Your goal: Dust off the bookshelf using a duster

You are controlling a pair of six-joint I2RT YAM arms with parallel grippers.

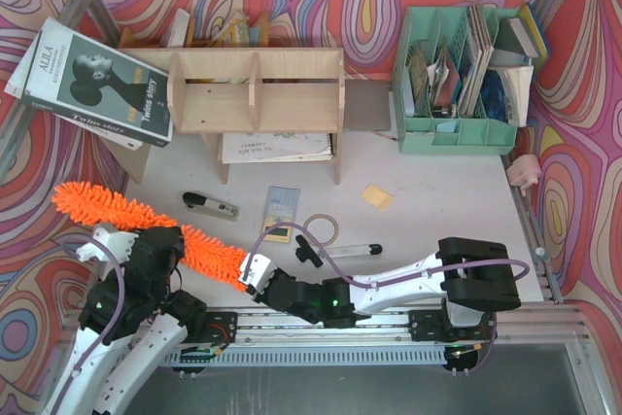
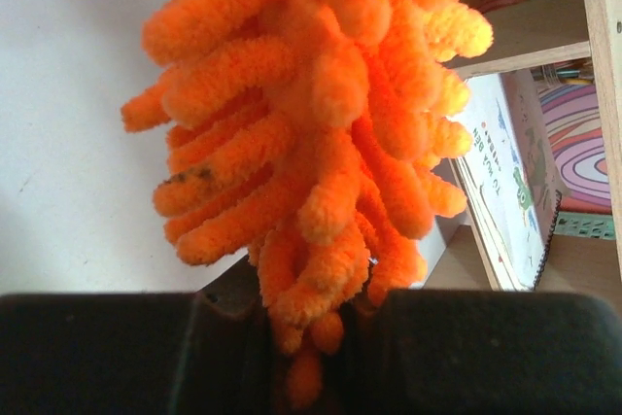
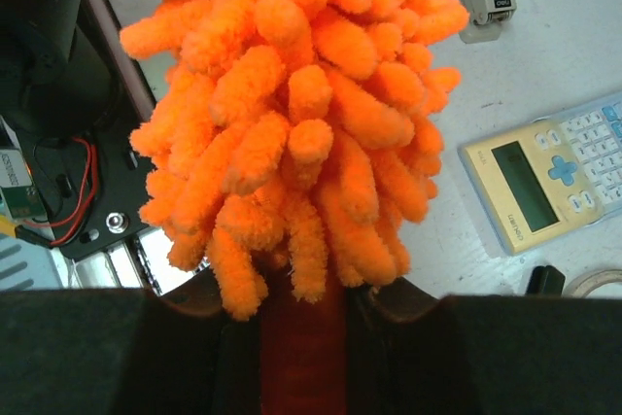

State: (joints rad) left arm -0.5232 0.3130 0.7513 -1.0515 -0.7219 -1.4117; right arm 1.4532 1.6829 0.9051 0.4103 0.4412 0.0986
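The orange fluffy duster is held slantwise above the near left of the table, its tip pointing far left. My left gripper is shut on its fluffy middle, and the strands fill the left wrist view between the jaws. My right gripper is shut on the duster's near end. In the right wrist view the orange shaft sits between the jaws, with fluff above it. The plywood bookshelf stands at the back centre, away from the duster. Its edge shows in the left wrist view.
A magazine leans on the shelf's left end, and a notebook lies under the shelf. A mint-green organiser stands back right. A stapler, calculator, tape ring, pen-like tool and yellow note lie mid-table.
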